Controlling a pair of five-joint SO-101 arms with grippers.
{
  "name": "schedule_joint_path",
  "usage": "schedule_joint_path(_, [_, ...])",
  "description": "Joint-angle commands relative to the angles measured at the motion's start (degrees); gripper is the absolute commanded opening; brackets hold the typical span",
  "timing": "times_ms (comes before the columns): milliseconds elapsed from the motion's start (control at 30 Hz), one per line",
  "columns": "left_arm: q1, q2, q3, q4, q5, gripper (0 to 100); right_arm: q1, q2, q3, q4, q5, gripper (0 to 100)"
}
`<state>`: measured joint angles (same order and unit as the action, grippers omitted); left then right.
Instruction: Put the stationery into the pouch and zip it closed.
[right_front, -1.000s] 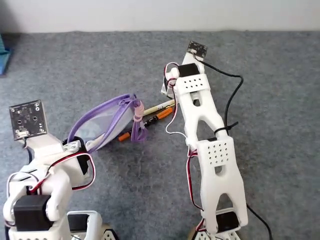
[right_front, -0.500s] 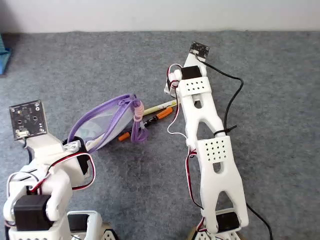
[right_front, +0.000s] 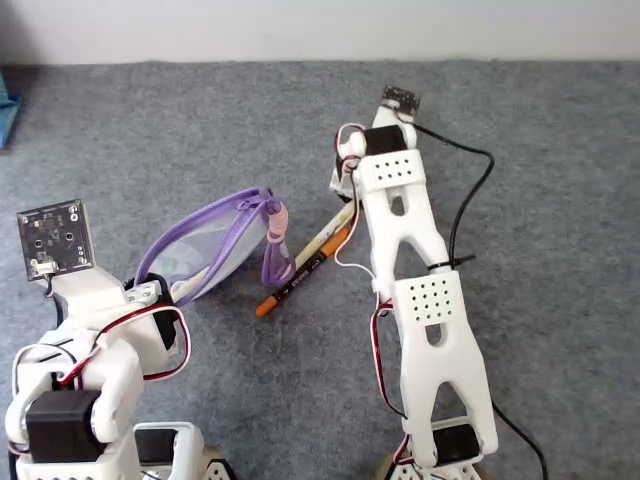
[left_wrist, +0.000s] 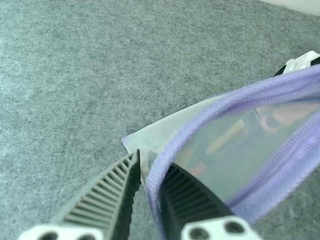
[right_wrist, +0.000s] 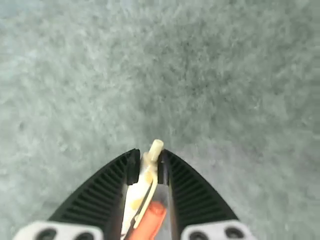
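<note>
A clear pouch (right_front: 205, 247) with a purple zipper lies open on the grey carpet. My left gripper (left_wrist: 148, 173) is shut on its near corner, the pouch (left_wrist: 235, 145) stretching away from the jaws. An orange pen (right_front: 300, 280) and a cream pen (right_front: 328, 230) lie side by side, pointing from the right arm toward the pouch's mouth. My right gripper (right_wrist: 148, 167) is shut on the cream pen (right_wrist: 150, 160): its tip sticks out past the jaws and the orange pen (right_wrist: 150, 220) sits behind it.
A purple zipper pull cord (right_front: 275, 262) hangs by the pouch mouth, beside the pens. A black cable (right_front: 465, 190) loops off the right arm. Grey carpet (right_front: 180, 130) stretches to the far wall; a blue object (right_front: 6, 105) sits at the left edge.
The right gripper has closed on the cream pen and swung both pens, so their free ends now point down-left, away from the pouch mouth. The left arm has kept still.
</note>
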<state>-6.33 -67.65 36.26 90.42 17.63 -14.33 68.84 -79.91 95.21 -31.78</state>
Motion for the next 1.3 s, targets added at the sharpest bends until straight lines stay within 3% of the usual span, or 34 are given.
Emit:
schedule_joint_path(0, [-0.62,0.44,0.84,-0.97,0.53,1,0.48,-0.92,-7.56,5.32,4.31,0.8])
schedule_joint_path(233, [-0.62,0.44,0.84,-0.97,0.53,1,4.18,-2.51,-16.44,7.78,12.31,0.8])
schedule_joint_path(600, [-0.62,0.44,0.84,-0.18,0.53,1,5.05,-27.91,-2.37,7.87,16.88,0.8])
schedule_joint_path(1000, [-0.62,0.44,0.84,-0.18,0.53,1,-4.44,-74.77,35.25,7.6,20.84,0.8])
schedule_joint_path(1267, [-0.26,0.7,0.84,-0.53,0.53,1,-13.41,-92.35,40.44,7.43,23.21,0.8])
